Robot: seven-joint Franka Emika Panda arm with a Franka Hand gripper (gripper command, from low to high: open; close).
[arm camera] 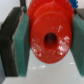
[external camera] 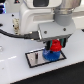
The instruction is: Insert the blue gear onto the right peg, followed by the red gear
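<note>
In the exterior view my gripper hangs over the black-bordered white plate. It is shut on the red gear, held just above the blue gear, which lies on the plate at its right end. The right peg is hidden under the gears. In the wrist view the red gear fills the middle, its centre hole facing the camera, clamped between two green pads. A sliver of blue gear shows behind it.
The plate lies on a white table. The arm's white body and a black cable fill the exterior view's upper part. The plate's left peg can be made out.
</note>
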